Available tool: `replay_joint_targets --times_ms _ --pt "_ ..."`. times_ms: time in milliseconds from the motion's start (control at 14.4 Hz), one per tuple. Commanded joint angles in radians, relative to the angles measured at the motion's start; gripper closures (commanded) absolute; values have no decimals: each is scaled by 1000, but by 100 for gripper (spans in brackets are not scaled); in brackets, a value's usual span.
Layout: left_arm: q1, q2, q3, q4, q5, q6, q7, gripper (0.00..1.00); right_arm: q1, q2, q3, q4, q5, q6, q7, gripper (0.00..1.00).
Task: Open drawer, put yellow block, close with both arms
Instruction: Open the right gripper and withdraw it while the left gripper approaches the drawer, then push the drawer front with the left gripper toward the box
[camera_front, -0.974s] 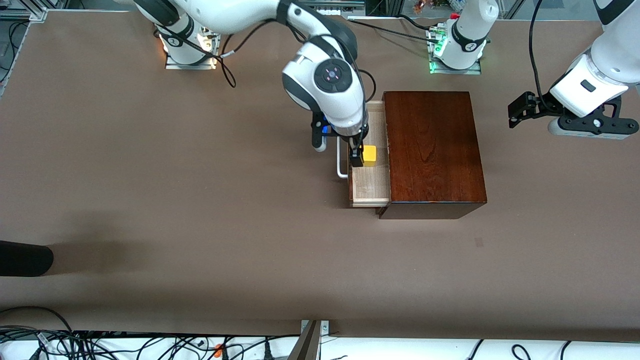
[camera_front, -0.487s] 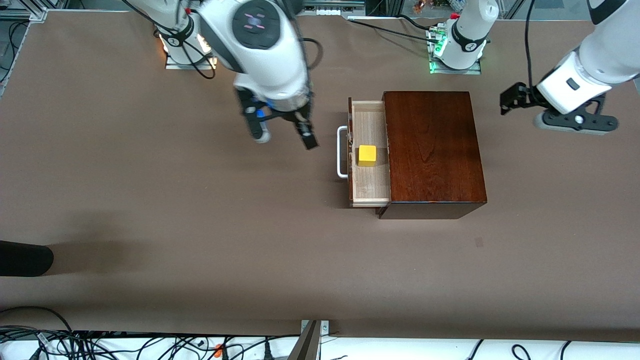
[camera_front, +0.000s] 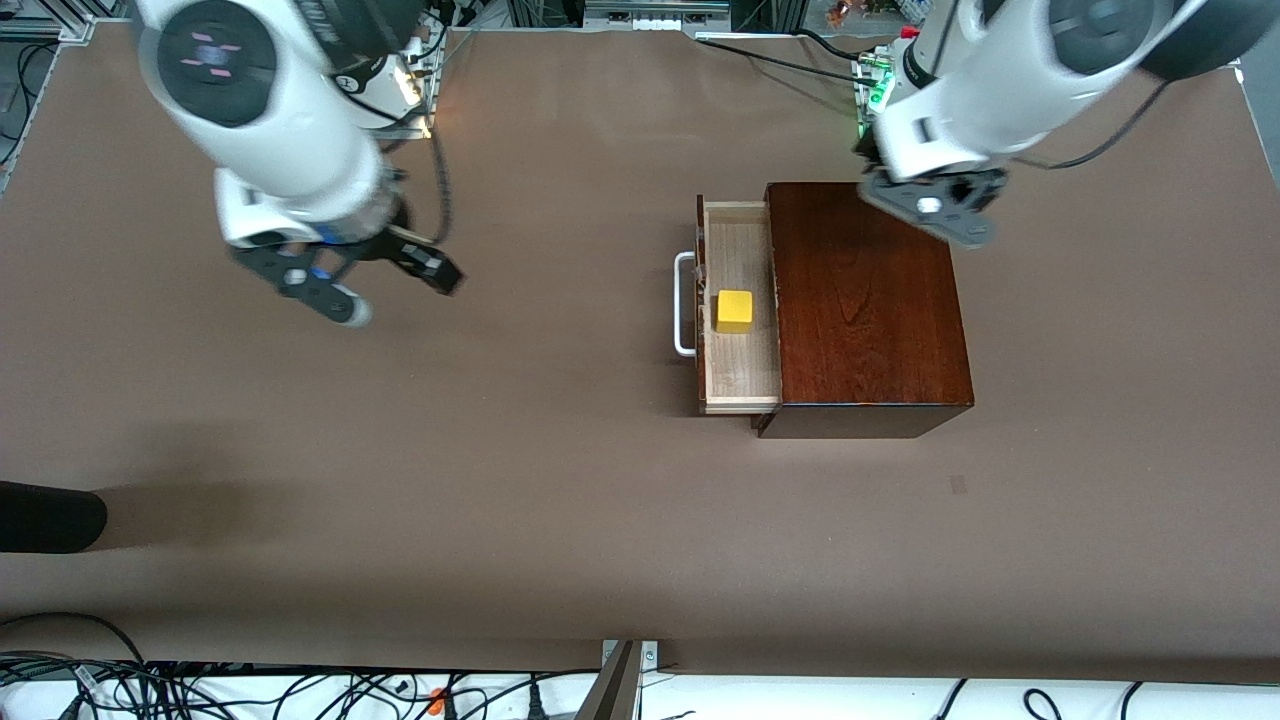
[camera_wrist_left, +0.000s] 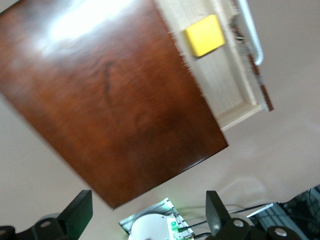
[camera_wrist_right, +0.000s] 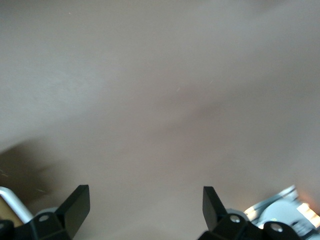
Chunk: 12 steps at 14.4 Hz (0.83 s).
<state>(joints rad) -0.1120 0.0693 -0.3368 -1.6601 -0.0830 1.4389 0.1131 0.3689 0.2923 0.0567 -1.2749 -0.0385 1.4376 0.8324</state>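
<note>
Block: yellow block sits in the open drawer, about mid-length, just beside the front panel, clear of both grippers
Drawer: pulled partway out of the box; handle faces the right arm's end of the table
Right gripper: released, fingers spread, empty, over bare table well apart from the handle
Left gripper: fingers spread, empty, over the box top at its edge nearest the bases
Step (judged): only closing is left, with the left arm
Method: right gripper moves out of the way; left gripper meets the front panel squarely at mid-handle and pushes straight along the drawer's travel
Risk: off-centre push may skew and jam the tray
</note>
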Motion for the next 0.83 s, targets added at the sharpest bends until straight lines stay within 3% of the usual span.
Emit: replay_joint_targets --times_ms 0,278,487,765 --pt "8 113 -60 77 -30 67 123 0 -111 -185 -17 -246 12 99 -323 0" --pt "6 245 -200 75 -8 294 363 0 -284 -231 -18 -304 12 126 -686 0" --pt "-84 341 -208 77 72 475 517 0 -357 -226 -38 -300 12 139 -878 0" --pt "-162 441 -208 77 186 653 632 0 -357 -225 -83 -300 5 145 -908 0"
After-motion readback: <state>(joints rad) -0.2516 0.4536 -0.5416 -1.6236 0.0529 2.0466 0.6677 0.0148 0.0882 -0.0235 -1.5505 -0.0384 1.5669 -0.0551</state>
